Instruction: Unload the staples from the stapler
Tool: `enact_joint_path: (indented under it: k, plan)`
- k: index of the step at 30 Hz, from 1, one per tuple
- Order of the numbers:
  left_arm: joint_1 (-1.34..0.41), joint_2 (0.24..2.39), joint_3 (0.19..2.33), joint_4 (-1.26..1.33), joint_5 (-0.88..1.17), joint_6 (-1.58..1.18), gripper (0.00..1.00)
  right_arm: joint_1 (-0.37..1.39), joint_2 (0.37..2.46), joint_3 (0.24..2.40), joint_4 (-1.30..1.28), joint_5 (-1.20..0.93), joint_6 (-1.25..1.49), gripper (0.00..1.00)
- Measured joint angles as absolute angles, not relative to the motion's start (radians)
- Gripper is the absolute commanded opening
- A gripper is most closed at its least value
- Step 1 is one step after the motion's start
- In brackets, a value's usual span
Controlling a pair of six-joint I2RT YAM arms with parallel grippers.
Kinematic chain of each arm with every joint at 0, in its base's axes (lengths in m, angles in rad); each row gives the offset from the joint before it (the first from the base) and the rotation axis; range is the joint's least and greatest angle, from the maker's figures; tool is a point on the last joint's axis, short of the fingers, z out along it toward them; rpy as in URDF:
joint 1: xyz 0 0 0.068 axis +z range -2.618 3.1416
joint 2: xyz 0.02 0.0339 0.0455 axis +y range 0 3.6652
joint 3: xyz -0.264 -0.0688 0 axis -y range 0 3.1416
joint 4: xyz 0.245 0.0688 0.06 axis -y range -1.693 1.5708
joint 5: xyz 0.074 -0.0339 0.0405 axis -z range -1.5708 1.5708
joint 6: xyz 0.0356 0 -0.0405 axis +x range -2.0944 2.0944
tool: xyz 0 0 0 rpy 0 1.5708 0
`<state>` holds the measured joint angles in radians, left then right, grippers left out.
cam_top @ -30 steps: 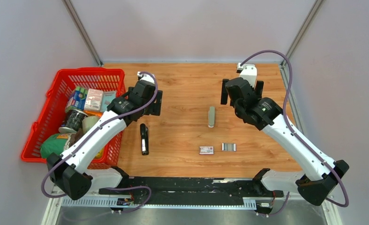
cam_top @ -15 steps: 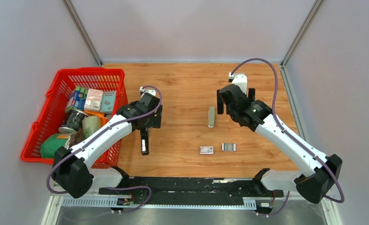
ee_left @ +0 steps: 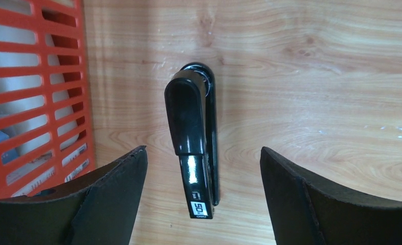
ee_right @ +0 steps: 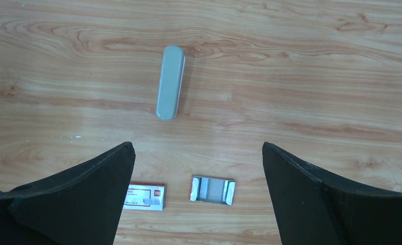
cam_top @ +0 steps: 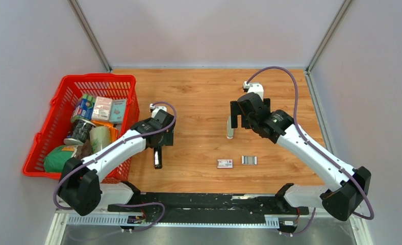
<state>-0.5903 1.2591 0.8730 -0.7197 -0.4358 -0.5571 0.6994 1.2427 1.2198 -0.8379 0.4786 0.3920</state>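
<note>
A black stapler (cam_top: 157,158) (ee_left: 191,132) lies flat on the wooden table beside the red basket. My left gripper (cam_top: 158,144) (ee_left: 203,151) hangs open over it, one finger on each side of its labelled end, touching nothing. A grey stapler (cam_top: 230,131) (ee_right: 170,90) lies mid-table. My right gripper (cam_top: 238,122) (ee_right: 197,146) is open above it, holding nothing. The staples (cam_top: 249,160) (ee_right: 212,190) show as silver-grey strips in a small open tray nearer the arms. Any staples inside either stapler are hidden.
A red basket (cam_top: 61,91) (ee_left: 35,102) full of groceries stands at the left, close to the black stapler. A small red-and-white printed box (cam_top: 225,164) (ee_right: 145,197) lies left of the tray. Grey walls enclose the table.
The left gripper has come back and down over the black stapler's far end. The right gripper has shifted left over the grey stapler. Both stayed open.
</note>
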Motion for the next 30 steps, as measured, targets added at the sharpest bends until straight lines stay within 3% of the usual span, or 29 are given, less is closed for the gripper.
enact_joint_path:
  k: [30]
  plan:
    - [-0.495, 1.298, 0.731, -0.527, -0.392, -0.530, 0.50, 0.699, 1.275, 1.213, -0.829, 0.424, 0.396, 1.00]
